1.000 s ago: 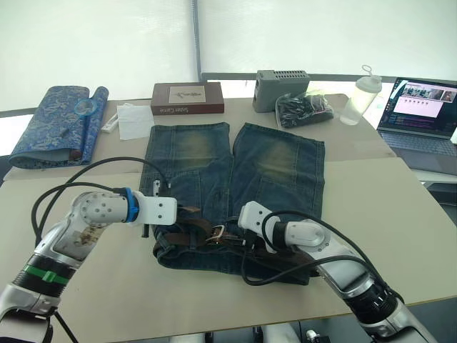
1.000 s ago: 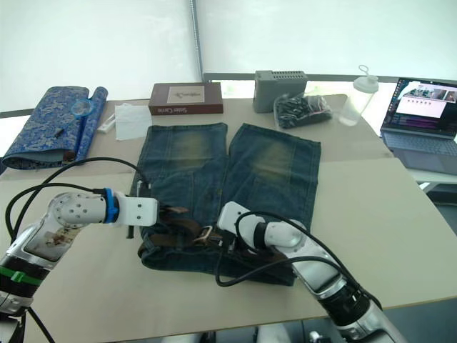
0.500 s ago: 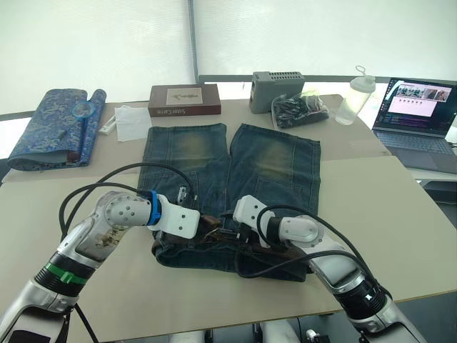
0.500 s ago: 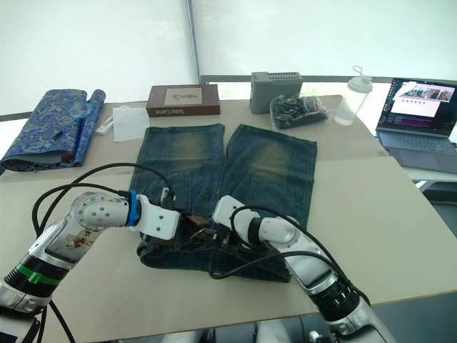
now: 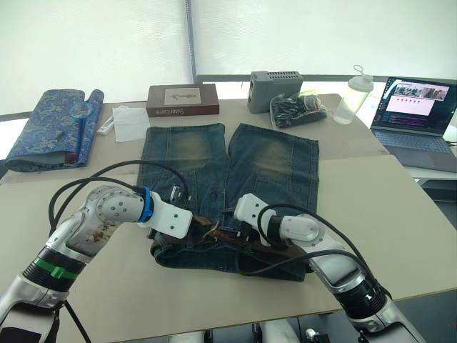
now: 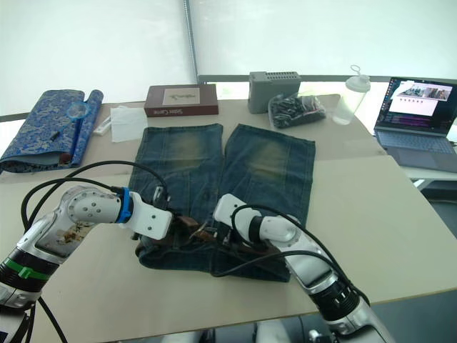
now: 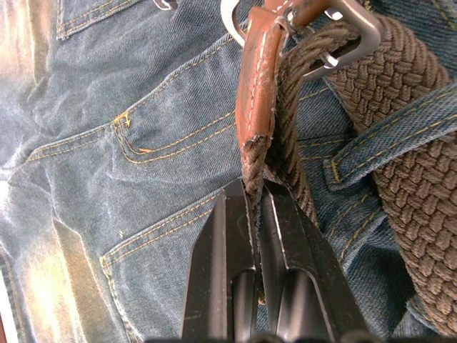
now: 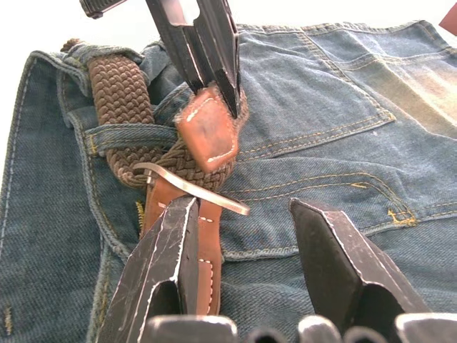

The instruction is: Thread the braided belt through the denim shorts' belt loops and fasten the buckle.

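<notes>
Left wrist view shows your left gripper (image 7: pixel 255 193) now clamped on the braided belt (image 7: pixel 265 153) tip through the buckle (image 7: pixel 343 28), right gripper (image 8: pixel 246 214) spread: fastening's close.

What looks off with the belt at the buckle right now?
The belt is not fastened. Its leather-tipped end has passed through the buckle but stands up off the shorts, pinched in the left gripper. The right gripper, jaws open, straddles the buckle. Nothing looks damaged.
</notes>
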You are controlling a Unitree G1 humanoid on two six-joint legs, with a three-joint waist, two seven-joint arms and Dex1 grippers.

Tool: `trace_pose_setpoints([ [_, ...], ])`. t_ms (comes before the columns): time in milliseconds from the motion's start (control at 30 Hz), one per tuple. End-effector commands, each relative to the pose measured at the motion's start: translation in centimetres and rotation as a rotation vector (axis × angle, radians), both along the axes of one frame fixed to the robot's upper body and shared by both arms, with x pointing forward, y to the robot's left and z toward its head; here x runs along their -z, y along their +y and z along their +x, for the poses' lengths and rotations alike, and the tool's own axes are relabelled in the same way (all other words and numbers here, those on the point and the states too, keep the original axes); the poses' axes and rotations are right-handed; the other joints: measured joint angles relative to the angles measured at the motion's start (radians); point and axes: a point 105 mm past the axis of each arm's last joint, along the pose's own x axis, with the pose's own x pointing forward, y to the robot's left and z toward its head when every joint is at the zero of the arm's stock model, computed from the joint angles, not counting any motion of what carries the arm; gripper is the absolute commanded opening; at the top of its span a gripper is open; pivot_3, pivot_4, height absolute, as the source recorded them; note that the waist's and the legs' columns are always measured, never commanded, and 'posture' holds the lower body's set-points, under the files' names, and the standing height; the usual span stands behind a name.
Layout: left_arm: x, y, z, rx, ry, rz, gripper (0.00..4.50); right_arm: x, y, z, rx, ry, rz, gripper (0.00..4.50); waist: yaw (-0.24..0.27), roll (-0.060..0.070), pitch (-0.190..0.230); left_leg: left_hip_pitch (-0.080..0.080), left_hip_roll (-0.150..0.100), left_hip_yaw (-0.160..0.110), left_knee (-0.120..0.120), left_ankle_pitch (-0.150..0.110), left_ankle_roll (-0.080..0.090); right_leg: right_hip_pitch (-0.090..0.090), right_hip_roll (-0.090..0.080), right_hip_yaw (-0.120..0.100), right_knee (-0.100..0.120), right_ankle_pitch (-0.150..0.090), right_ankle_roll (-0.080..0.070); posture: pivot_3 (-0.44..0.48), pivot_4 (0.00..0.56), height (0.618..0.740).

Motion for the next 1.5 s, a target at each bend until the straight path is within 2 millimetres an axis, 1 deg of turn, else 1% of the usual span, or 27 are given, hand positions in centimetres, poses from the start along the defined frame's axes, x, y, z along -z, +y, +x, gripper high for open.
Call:
trace_pose_setpoints([
  [33,-0.4,-0.5,0.1,0.015,-0.032,0.007,0.0,-1.7,0.3,-0.1,-0.016,-0.063,0.039,2.22,0.0,0.0,0.0,0.0,0.0,0.0,0.0,0.0,0.0,0.0,0.0,0.0,0.0,0.0,0.0,0.0,0.15,0.74],
  [200,0.4,-1.8,-0.5,0.052,-0.011,0.009,0.0,-1.8,0.4,-0.2,-0.017,-0.064,0.043,2.22,-0.001,0.0,0.0,0.0,0.0,0.0,0.0,0.0,0.0,0.0,0.0,0.0,0.0,0.0,0.0,0.0,0.15,0.74],
  [367,0.9,-3.6,-0.9,0.08,0.015,-0.011,0.0,-1.6,0.1,-0.8,-0.03,-0.054,0.034,2.22,0.004,0.0,0.0,0.0,0.0,0.0,0.0,0.0,0.0,0.0,0.0,0.0,0.0,0.0,0.0,0.0,0.15,0.74],
  [500,1.3,-3.7,-0.7,0.062,0.037,0.004,0.0,-1.5,-0.2,-1.3,-0.039,-0.054,0.015,2.22,0.006,0.0,0.0,0.0,-0.001,0.0,0.0,0.0,0.0,0.0,0.0,0.0,0.0,0.0,0.001,0.0,0.15,0.74],
  [700,1.3,-4.6,-0.7,0.067,0.08,-0.005,0.0,-1.4,-0.6,-1.4,-0.034,-0.109,-0.043,2.22,0.009,0.0,0.0,0.0,-0.001,0.0,0.001,0.0,0.0,0.001,0.0,0.0,0.0,0.0,0.001,0.0,0.15,0.74],
  [767,1.2,-4.7,-0.7,0.062,0.096,-0.008,0.0,-1.2,-1.0,-1.3,0.0,-0.076,-0.053,2.22,0.01,0.0,0.0,0.0,-0.001,0.0,0.002,0.0,0.0,0.001,0.0,0.0,0.0,0.0,0.001,0.0,0.15,0.74],
  [867,1.4,-4.6,-0.7,0.076,0.095,0.021,0.0,0.0,-2.1,-1.4,0.058,0.04,-0.103,2.22,0.013,0.0,0.0,0.0,-0.001,0.0,0.002,0.0,0.0,0.001,0.0,0.0,0.0,0.0,0.001,0.0,0.15,0.74],
  [967,1.7,-4.6,-0.6,0.085,0.089,0.046,0.0,0.2,-3.0,-1.4,0.105,0.06,-0.111,2.22,0.016,0.0,0.0,-0.001,-0.001,0.0,0.002,0.0,0.0,0.001,-0.001,0.0,0.0,0.0,0.001,0.0,0.15,0.74],
  [1067,2.1,-4.5,-0.5,0.08,0.093,0.063,0.0,-0.6,-3.3,-1.7,0.109,0.061,-0.093,1.46,0.016,0.0,0.0,-0.001,-0.001,0.0,0.002,0.0,0.001,0.001,-0.001,0.0,0.0,0.0,0.001,0.0,0.15,0.74],
  [1133,2.5,-4.3,-0.4,0.07,0.095,0.073,0.0,-0.9,-3.4,-2.2,0.102,0.09,-0.07,0.66,0.016,0.0,0.0,0.0,-0.001,0.0,0.002,0.0,0.001,0.001,-0.001,0.0,0.0,0.0,0.001,0.0,0.15,0.74],
  [1200,2.8,-4.2,-0.3,0.059,0.092,0.085,0.0,-0.9,-3.4,-2.5,0.094,0.12,-0.057,0.06,0.016,0.0,0.0,0.0,0.0,0.0,0.003,0.0,0.001,0.001,0.0,0.0,0.0,0.0,0.001,0.0,0.15,0.74],
  [1367,3.1,-4.6,-0.2,0.044,0.087,0.079,0.0,-0.3,-2.9,-3.1,0.067,0.159,-0.064,0.02,0.017,0.0,0.0,0.001,0.0,0.0,0.003,0.0,0.001,0.002,0.0,0.0,0.001,-0.003,0.005,0.0,0.15,0.74],
  [1500,3.2,-5.2,-0.8,0.065,0.092,0.063,0.0,0.1,-2.5,-2.7,0.071,0.155,-0.063,0.02,0.018,0.0,0.0,0.001,0.0,0.0,0.004,0.0,0.001,0.003,-0.001,0.0,0.001,-0.004,0.007,0.0,0.15,0.74],
])
